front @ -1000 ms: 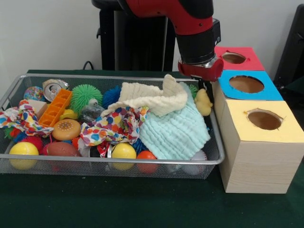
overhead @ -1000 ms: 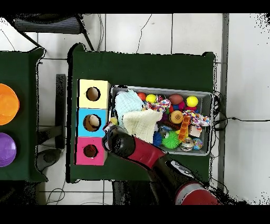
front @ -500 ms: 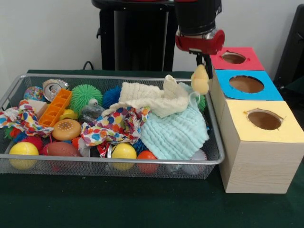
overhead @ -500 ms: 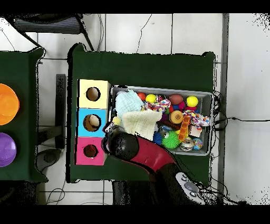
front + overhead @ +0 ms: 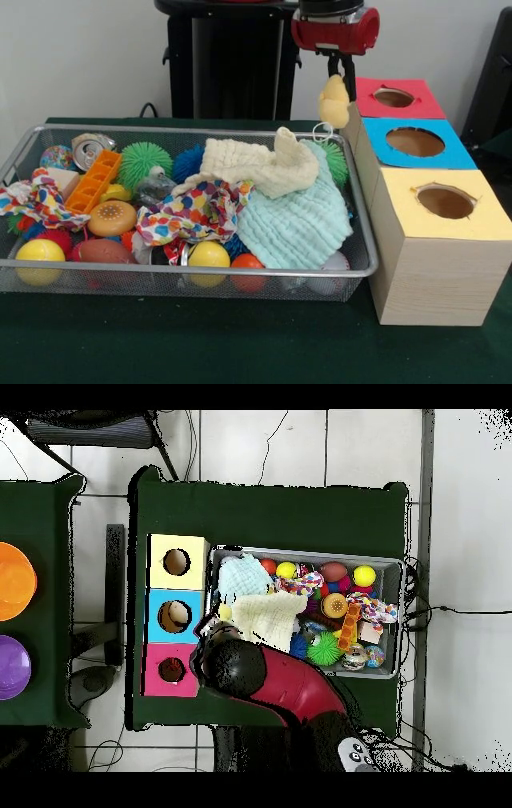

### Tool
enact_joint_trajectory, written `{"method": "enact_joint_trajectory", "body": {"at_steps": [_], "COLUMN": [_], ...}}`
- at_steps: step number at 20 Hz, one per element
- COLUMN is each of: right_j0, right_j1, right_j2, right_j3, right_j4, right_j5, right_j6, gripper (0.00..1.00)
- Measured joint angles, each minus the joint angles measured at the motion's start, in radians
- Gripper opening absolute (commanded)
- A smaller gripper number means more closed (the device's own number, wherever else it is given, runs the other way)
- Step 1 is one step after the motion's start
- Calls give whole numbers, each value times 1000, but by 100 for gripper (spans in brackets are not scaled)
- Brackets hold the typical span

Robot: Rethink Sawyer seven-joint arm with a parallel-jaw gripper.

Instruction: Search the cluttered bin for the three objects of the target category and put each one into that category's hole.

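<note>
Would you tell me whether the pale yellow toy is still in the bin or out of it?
Out: the pale yellow toy hangs from the gripper, above the bin's rim, beside the boxes.

A pale yellow toy (image 5: pixel 334 102) is hanging under the red and black tool (image 5: pixel 342 74). The boxes are showing red (image 5: pixel 398 98), blue (image 5: pixel 418 143) and yellow (image 5: pixel 445 203) tops. A cream cloth (image 5: pixel 254 164), a mint cloth (image 5: pixel 294 224) and a multicoloured spotted cloth (image 5: pixel 194 213) are lying in the silver mesh bin (image 5: pixel 200 281) on the dark green desk (image 5: pixel 184 340).

Front camera low, near, facing bin (image 5: pixel 184 280); overhead straight down, farther; both share bin, boxes (image 5: pixel 432 240).
</note>
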Motion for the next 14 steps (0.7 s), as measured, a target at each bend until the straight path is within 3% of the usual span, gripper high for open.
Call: {"method": "enact_joint_trajectory", "body": {"at_steps": [8, 14], "right_j0": [1, 32], "right_j1": [-21, -58], "right_j2": [0, 0], "right_j3": [61, 166], "right_j4": [2, 15], "right_j5": [-18, -58], "right_j6": [0, 0], "gripper": [0, 0]}}
